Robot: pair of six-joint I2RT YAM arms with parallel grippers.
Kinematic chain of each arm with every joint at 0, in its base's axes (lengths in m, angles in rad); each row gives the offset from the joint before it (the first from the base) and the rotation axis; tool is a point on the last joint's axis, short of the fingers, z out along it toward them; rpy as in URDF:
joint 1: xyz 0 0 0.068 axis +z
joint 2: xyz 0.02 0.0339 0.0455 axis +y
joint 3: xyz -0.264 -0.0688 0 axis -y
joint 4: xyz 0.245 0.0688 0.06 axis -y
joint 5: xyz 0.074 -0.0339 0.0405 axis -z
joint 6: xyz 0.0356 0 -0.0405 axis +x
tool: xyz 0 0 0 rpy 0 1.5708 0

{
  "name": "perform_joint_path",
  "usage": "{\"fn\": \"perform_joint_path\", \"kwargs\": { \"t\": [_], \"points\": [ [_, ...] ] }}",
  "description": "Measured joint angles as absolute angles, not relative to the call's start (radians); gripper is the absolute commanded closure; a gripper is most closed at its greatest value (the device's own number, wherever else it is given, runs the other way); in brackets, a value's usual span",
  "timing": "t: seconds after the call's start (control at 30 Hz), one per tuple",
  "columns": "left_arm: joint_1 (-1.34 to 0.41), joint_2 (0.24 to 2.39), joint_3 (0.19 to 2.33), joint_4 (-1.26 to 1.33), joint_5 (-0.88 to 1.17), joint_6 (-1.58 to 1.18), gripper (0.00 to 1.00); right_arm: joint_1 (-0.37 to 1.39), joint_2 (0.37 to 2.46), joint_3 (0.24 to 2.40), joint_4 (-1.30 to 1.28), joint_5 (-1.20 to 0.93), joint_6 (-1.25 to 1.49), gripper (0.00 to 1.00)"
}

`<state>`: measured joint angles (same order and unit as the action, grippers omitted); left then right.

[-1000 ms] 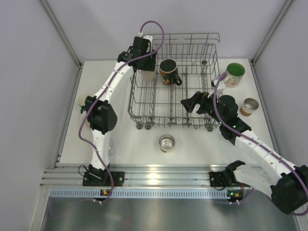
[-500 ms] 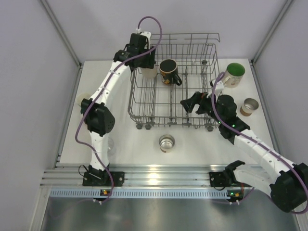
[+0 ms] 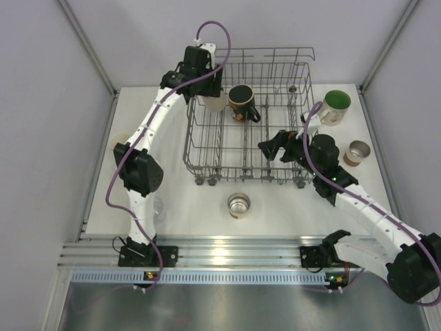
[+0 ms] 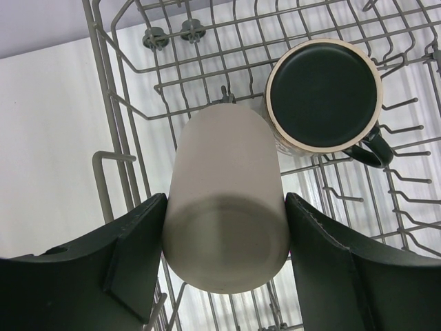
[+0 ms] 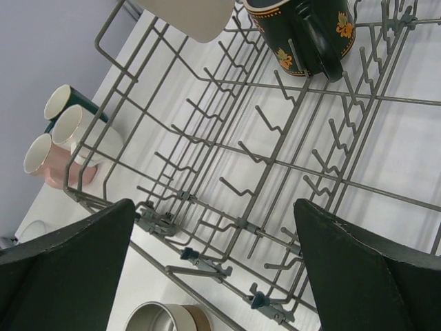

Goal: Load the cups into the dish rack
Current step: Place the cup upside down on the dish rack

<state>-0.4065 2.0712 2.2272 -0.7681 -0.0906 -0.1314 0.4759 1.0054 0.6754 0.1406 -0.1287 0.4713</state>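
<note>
The grey wire dish rack (image 3: 190,141) stands at the back middle of the table. An upside-down dark mug (image 3: 241,102) with a tan rim sits in its far row. Beside that mug, my left gripper (image 3: 209,93) is shut on an inverted cream cup (image 4: 226,214) in the rack's far-left corner, one finger on each side. My right gripper (image 3: 274,148) hangs open over the rack's near-right part with nothing between its fingers. A steel cup (image 3: 238,205) stands in front of the rack. A green-lined cup (image 3: 336,107) and a brown-banded cup (image 3: 357,152) stand to its right.
Left of the rack, a pink cup (image 5: 41,162), a white cup (image 5: 76,131) and a dark green cup (image 5: 58,102) stand together, mostly hidden behind my left arm in the top view. Grey walls close in the table on the left, right and back.
My left arm has shifted slightly toward the back left with the cream cup still between its fingers. My right arm has barely moved.
</note>
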Motion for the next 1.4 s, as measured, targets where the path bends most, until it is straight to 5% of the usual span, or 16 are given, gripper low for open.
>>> {"fn": "perform_joint_path", "kwargs": {
  "t": [0.7,1.4],
  "points": [
    [-0.406,2.213,2.288,-0.768,-0.106,-0.13,1.0,0.476,1.008,0.676,0.133,-0.129,0.463,0.01],
    [-0.406,2.11,2.289,-0.806,-0.097,-0.12,1.0,0.476,1.01,0.677,0.13,-0.13,0.463,0.01]
  ]
}}
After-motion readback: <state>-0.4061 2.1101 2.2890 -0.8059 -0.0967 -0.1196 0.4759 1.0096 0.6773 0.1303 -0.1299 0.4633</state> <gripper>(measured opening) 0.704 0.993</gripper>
